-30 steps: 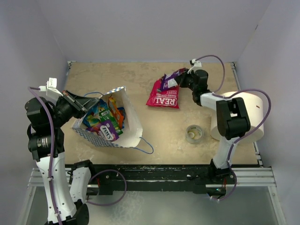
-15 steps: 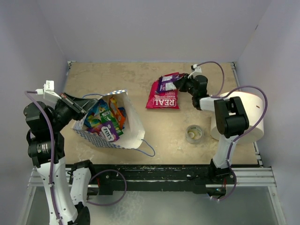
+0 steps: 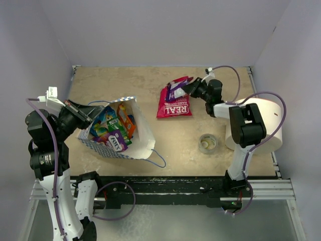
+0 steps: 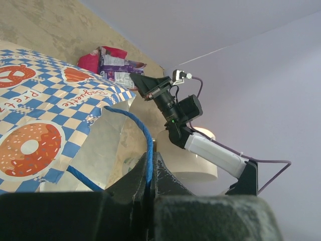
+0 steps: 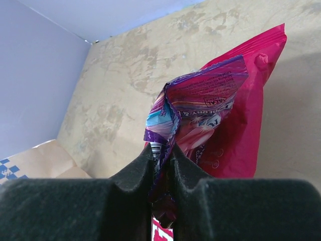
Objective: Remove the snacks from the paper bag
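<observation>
Got the right gripper pinched tight on the crinkled edge of a purple packet, dangling it over the far end of the red-pink chip bag. Can't tell whether it's brushing the chip bag or hanging just above. Spotted that chip bag lying flat on the table, far side, a bit right of middle, well apart from the paper bag.

Over on the left, found the paper bag with its mouth gaping up toward the overhead camera. Blue-and-white checks with orange doughnut and pretzel prints outside, plain white inside. Got the left gripper squeezed together on the thin blue cord handle at the bag's left rim.

Peeking inside, counting several snacks packed together: a green packet, an orange packet and a purple-and-white packet closest to the near side.

Also seeing a small clear tape roll on the table near the right arm, just beside a big white cylinder roll.
</observation>
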Available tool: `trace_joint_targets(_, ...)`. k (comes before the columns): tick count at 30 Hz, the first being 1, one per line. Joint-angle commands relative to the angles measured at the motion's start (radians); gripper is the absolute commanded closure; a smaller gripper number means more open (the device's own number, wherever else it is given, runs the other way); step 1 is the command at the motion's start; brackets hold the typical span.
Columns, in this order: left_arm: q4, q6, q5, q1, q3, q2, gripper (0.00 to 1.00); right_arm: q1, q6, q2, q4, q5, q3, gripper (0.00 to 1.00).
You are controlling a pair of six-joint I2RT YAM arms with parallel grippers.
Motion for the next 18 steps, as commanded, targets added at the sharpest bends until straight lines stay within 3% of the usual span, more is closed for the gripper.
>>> trace_joint_targets(1,0.029,-0.012,0.014,0.003,0.016,-0.004,1.0,0.013,0.033,0.045,0.091,-0.036,0.041,0.82)
trace_joint_targets(6,0.034,-0.017,0.017,0.002,0.012,-0.009,1.0,0.016,-0.005,0.054,0.013,0.003,-0.014,0.7)
trace_joint_targets(11,0.021,-0.014,0.021,0.002,0.007,-0.005,1.0,0.016,-0.214,-0.035,-0.314,0.1,0.071,0.54)
trace_joint_targets(14,0.025,-0.014,0.015,0.002,0.007,-0.008,1.0,0.016,-0.24,-0.086,-0.417,0.16,0.086,0.41)
trace_joint_targets(18,0.028,-0.009,0.02,0.002,0.005,-0.007,1.0,0.016,-0.237,-0.118,-0.55,0.171,0.104,0.36)
